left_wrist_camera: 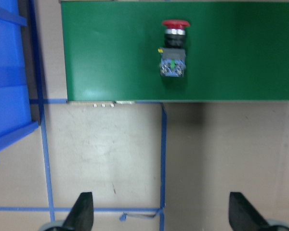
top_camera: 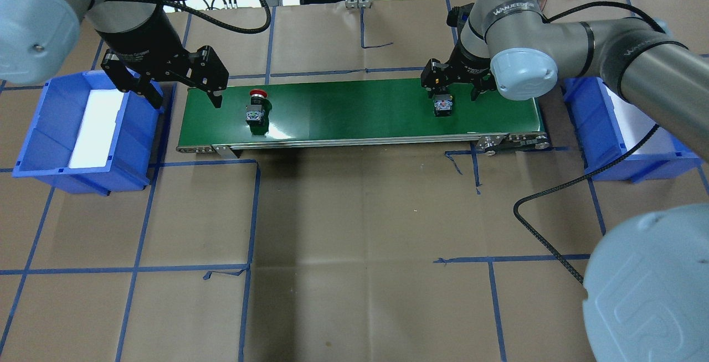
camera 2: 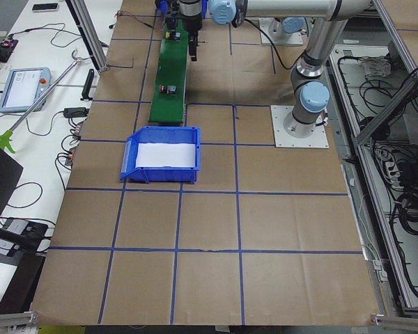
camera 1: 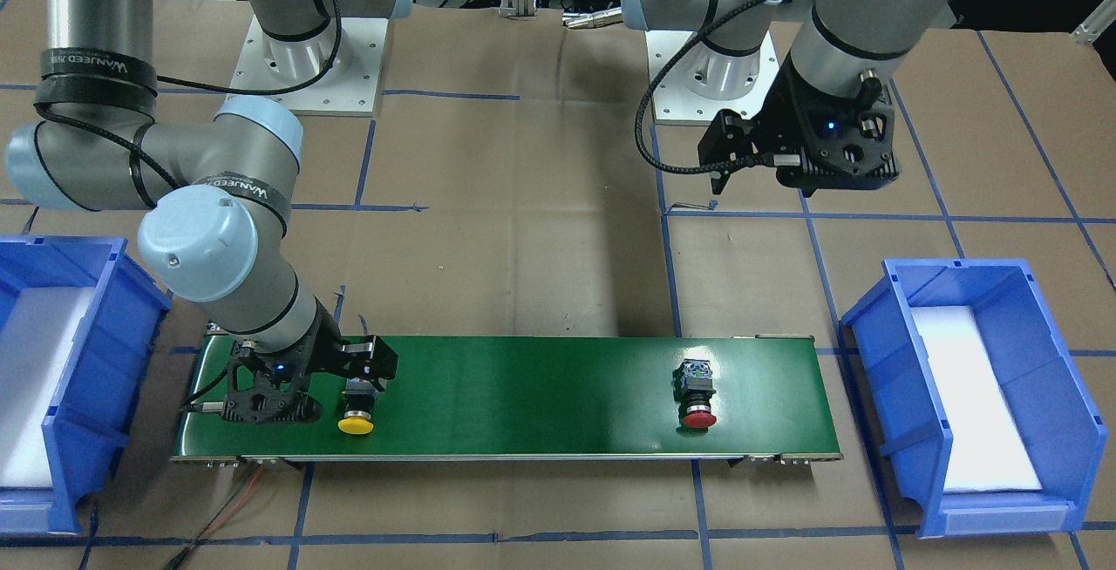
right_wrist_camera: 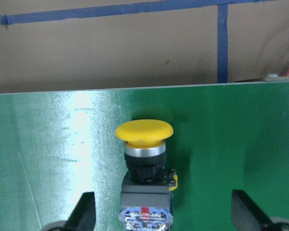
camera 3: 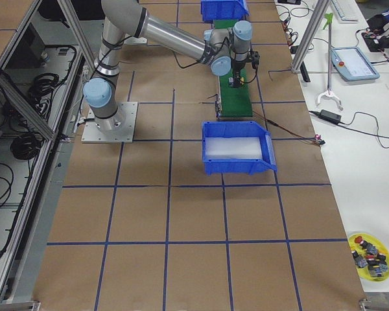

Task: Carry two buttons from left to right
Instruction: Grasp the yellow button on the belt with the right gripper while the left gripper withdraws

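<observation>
The yellow button [right_wrist_camera: 144,131] lies on its side on the green conveyor belt [top_camera: 354,110] near its right end. It also shows in the front view [camera 1: 356,411]. My right gripper [right_wrist_camera: 166,214] is open just above it, with a finger [right_wrist_camera: 84,211] on each side of its grey block and not touching it. The red button [top_camera: 256,108] lies on the belt near its left end, and shows in the left wrist view [left_wrist_camera: 175,48]. My left gripper [top_camera: 181,99] is open and empty, held high above the bare paper beside the belt, short of the red button.
A blue bin with a white liner [top_camera: 88,124] stands off the belt's left end. A second blue bin [top_camera: 626,124] stands off its right end, partly under my right arm. Brown paper with blue tape lines covers the table [top_camera: 354,240].
</observation>
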Robot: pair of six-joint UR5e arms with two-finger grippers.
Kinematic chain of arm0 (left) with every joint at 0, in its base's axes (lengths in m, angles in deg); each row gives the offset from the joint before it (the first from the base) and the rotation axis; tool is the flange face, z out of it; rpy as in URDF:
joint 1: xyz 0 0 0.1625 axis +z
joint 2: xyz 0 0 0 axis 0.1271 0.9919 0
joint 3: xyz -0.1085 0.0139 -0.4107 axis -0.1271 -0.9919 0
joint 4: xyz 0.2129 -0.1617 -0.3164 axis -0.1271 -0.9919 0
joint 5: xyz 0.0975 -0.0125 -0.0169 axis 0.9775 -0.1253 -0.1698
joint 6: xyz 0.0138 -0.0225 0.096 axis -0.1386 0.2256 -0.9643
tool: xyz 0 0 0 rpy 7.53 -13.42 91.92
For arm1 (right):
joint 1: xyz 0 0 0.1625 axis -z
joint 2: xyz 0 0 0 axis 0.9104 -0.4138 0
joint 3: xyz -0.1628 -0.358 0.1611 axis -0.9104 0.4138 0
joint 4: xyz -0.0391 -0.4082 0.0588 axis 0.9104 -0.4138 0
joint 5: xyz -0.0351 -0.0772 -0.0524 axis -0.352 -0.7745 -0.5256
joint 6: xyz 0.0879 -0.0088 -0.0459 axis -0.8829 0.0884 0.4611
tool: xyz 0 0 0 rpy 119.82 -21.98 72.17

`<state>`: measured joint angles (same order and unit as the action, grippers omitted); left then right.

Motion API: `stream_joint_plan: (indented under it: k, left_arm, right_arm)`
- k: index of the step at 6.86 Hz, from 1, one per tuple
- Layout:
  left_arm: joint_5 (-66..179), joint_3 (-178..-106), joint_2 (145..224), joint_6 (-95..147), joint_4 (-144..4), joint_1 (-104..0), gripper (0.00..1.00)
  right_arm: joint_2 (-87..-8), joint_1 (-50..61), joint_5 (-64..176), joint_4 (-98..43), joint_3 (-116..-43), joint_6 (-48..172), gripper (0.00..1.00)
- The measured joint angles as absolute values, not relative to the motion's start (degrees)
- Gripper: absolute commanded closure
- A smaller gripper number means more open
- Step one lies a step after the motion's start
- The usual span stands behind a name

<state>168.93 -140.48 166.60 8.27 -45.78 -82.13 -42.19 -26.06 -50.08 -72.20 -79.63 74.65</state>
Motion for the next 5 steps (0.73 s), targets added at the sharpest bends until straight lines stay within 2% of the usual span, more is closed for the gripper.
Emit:
stream_joint_plan:
  k: [1,3,4,5]
  left_arm:
    - [168.85,-141.53,165.48,5.88,-45.09,-81.93,0.00]
    - [168.87,-142.39,164.92,2.64,-43.57,-80.89,0.00]
    - [168.87,-142.48,164.93,2.26,-43.32,-80.42,0.00]
    - [168.85,-142.48,164.97,2.10,-43.19,-80.11,0.00]
  right_arm:
    - [-41.67,-26.04,-50.19,-72.25,-79.82,74.94,0.05]
    - [-40.86,-26.00,-51.03,-72.28,-79.89,75.17,0.85]
    - [-40.88,-25.94,-51.60,-72.04,-79.98,75.08,0.95]
    - [-41.07,-25.81,-52.52,-71.89,-80.17,74.92,0.96]
